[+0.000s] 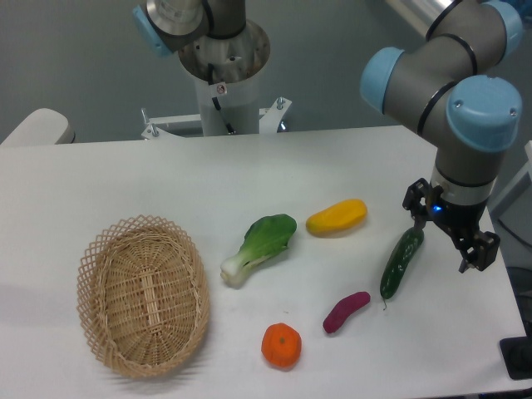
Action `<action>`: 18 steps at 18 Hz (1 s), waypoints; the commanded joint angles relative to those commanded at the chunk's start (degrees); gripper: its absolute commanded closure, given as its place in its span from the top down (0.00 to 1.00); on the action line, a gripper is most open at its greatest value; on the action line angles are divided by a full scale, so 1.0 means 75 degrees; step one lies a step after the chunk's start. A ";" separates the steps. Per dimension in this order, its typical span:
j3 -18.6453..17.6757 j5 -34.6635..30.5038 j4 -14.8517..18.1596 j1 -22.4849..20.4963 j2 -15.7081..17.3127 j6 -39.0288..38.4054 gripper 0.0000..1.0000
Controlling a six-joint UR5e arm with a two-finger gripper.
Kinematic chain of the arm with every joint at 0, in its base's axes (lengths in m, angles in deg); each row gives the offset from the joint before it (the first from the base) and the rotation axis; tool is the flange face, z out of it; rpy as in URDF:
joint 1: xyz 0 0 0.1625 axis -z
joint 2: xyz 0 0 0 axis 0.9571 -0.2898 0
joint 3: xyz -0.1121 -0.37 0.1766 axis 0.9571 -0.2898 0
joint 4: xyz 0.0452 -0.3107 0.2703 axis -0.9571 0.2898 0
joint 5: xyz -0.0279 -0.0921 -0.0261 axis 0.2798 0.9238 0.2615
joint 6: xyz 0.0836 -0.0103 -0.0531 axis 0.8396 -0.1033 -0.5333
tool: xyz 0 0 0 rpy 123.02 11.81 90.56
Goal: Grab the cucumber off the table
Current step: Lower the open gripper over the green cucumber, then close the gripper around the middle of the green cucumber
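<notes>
A white table (150,179) fills the room's foreground, grey wall behind it and the arm's pedestal (224,79) at the far edge. The cucumber (401,262) lies on the right side, slanting near to far. The gripper (447,234) hangs spread just beside its far tip. A wicker basket (141,295) sits near left, with bok choy (262,245), yellow fruit (337,217), orange (281,345) and sweet potato (346,311) between.

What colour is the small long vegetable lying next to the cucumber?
The sweet potato is purple, clear in the fixed camera view, beside the dark green cucumber.
</notes>
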 joint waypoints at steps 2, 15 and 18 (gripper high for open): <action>-0.0024 0.0012 0.0000 -0.0012 -0.0058 -0.0457 1.00; -0.0984 0.0000 -0.1041 0.0000 -0.0843 -0.2041 1.00; -0.1323 -0.0012 -0.1101 -0.0070 -0.0867 -0.2088 1.00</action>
